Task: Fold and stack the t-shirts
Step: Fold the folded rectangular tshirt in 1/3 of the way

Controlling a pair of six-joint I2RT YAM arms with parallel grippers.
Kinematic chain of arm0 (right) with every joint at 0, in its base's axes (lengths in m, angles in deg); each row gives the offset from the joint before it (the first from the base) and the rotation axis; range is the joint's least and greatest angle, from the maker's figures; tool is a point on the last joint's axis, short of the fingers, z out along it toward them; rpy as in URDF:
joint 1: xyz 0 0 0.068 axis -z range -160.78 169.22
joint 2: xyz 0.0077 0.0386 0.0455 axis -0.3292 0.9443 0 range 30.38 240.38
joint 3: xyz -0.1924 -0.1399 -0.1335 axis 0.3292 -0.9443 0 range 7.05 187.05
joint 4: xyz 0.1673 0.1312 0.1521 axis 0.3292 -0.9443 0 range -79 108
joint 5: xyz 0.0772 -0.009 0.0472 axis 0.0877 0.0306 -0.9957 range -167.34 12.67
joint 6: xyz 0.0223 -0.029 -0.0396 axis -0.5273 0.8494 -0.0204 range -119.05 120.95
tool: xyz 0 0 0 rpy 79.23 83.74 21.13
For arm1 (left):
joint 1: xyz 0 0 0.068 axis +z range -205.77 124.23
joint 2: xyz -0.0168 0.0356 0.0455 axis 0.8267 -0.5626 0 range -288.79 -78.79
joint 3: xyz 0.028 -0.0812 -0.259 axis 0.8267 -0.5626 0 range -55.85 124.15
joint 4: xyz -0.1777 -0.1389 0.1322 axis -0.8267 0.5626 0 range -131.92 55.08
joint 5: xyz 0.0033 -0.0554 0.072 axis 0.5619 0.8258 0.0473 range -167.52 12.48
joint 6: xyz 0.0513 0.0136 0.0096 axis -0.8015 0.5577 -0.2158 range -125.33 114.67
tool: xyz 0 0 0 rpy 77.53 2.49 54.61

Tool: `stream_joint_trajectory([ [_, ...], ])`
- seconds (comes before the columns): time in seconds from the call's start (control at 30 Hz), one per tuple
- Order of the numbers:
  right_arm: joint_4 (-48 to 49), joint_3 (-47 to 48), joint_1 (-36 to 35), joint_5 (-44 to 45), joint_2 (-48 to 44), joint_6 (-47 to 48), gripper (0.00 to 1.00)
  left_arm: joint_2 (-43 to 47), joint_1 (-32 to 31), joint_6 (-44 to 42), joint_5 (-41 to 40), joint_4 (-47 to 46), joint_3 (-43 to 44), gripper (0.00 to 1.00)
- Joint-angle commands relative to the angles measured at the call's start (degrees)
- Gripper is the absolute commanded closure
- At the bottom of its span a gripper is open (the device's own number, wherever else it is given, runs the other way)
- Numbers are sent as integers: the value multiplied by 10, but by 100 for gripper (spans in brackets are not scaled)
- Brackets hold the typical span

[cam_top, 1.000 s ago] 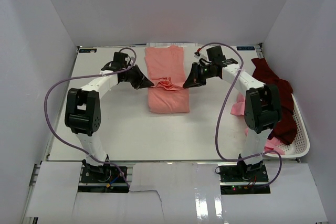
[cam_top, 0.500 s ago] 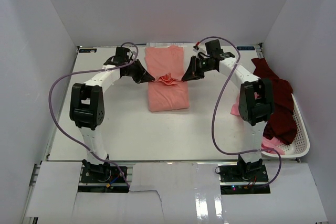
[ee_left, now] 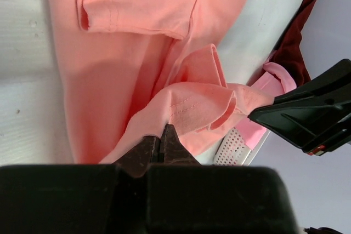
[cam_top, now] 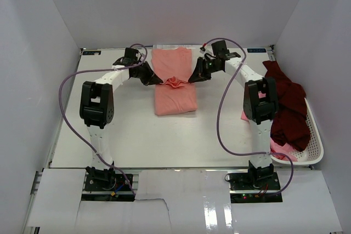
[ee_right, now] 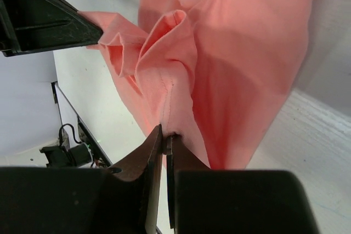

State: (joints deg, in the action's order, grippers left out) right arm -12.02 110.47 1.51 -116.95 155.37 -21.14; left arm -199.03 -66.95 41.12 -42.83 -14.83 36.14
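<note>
The salmon-pink t-shirt lies as a long folded strip on the white table, running away from the arms. Its middle is gathered into a small crumpled ridge right between the two claws. The left gripper has its fingers pressed together on a stitched hem of that ridge, coming in from the left. The right gripper pinches the opposite edge the same way, jaws tight on the cloth. The two tips face each other with only the lifted bunch of fabric between them. Beyond the claws the shirt lies flat with a sleeve folded in, and on their near side it is doubled over, the top layer rising to the claws. Well off to the right of the right gripper, a dark maroon t-shirt is heaped over a white slotted basket. A lighter pink t-shirt pokes out beneath it by the right arm.
</note>
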Motion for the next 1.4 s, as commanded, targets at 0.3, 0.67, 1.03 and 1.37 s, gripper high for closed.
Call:
stream_joint_trajectory([
  [0.3,3,96,12,-28,63,-13,92,-37,7,-14,0,-1,67,100],
  [0.67,4,153,15,-36,118,-16,92,-65,13,-19,3,2,115,99],
  [1.03,56,159,19,-42,147,-31,92,-102,13,-15,-2,-19,129,95],
  [1.37,73,189,26,-57,170,-41,92,-114,16,-13,-5,-25,138,95],
])
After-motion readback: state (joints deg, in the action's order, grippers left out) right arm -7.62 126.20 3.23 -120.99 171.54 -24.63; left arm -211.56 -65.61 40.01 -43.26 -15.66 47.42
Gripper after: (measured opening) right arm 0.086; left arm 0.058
